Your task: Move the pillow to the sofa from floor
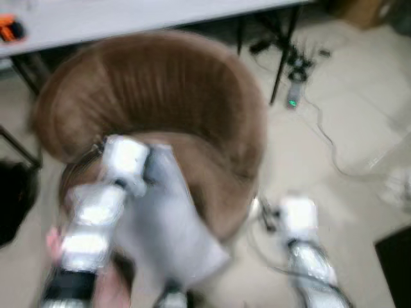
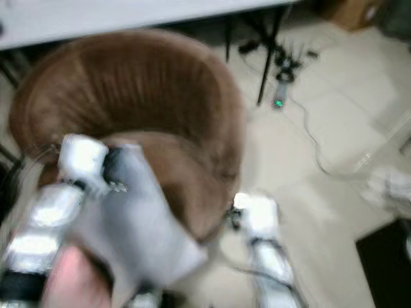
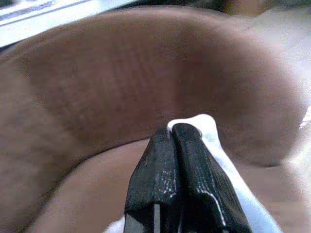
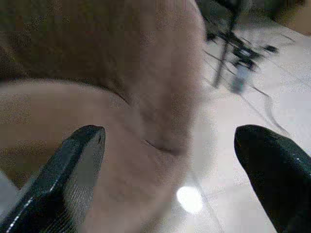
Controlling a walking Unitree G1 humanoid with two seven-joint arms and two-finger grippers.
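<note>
Pinched by one edge in the clenched left gripper [image 3: 170, 145] above the brown sofa's [image 1: 160, 83] seat, the grey pillow [image 1: 167, 218] could be slid floorward if released off-centre, while the right gripper [image 4: 170, 141] is held spread, empty.

Place: a room that mixes home seating with a work area, blurred in the head views.
Seating: a round brown sofa chair [image 1: 160, 96] with a ribbed, curved back stands in the middle.
Worktop: a long pale worktop [image 1: 128, 16] on thin black legs [image 1: 282, 58] runs behind the chair.
Floor: pale glossy floor [image 1: 347, 96] beside the chair.
Electrics: a power strip [image 1: 294, 96] with a green light and loose cables [image 1: 327, 138] lie under the worktop.
</note>
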